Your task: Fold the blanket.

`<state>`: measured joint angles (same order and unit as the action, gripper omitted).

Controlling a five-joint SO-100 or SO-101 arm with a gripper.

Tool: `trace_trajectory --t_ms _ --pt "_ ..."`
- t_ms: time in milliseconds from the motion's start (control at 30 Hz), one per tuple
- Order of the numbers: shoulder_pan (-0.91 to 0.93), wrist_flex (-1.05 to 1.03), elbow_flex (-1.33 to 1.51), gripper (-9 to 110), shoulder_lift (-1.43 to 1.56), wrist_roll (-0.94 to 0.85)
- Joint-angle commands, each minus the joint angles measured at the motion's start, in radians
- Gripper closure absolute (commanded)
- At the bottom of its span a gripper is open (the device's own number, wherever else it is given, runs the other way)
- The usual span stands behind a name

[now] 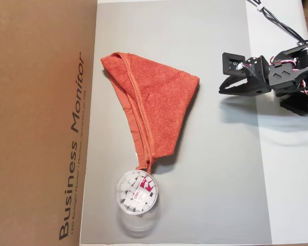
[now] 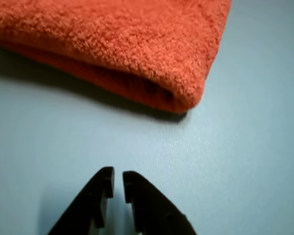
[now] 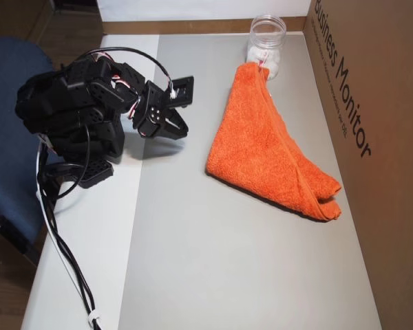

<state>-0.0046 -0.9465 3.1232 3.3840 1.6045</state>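
Note:
The orange-red blanket (image 1: 156,105) lies folded over into a rough triangle on the grey mat (image 1: 220,174). Its hemmed edge runs down to a narrow corner that touches a clear jar (image 1: 136,192). In an overhead view my black gripper (image 1: 222,91) sits just right of the blanket's rounded fold corner, a small gap away. The wrist view shows that folded corner (image 2: 181,93) ahead of the gripper (image 2: 116,178); the jaws are nearly together with nothing between them. From the other overhead view the gripper (image 3: 184,133) is left of the blanket (image 3: 268,148).
A big cardboard box (image 1: 41,123) marked "Business Monitor" borders the mat beyond the blanket. The clear jar (image 3: 267,41) holds white pieces. The arm's base (image 3: 69,117) and its cables (image 3: 69,261) sit on the white table strip, beside a blue chair (image 3: 7,192).

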Motion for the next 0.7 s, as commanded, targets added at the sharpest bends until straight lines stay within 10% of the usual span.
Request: trace_trajectory --t_ms 0,667 --pt "0.005 -0.035 0.011 102 0.015 0.005" --pt "0.008 -0.365 0.011 102 0.015 0.000"
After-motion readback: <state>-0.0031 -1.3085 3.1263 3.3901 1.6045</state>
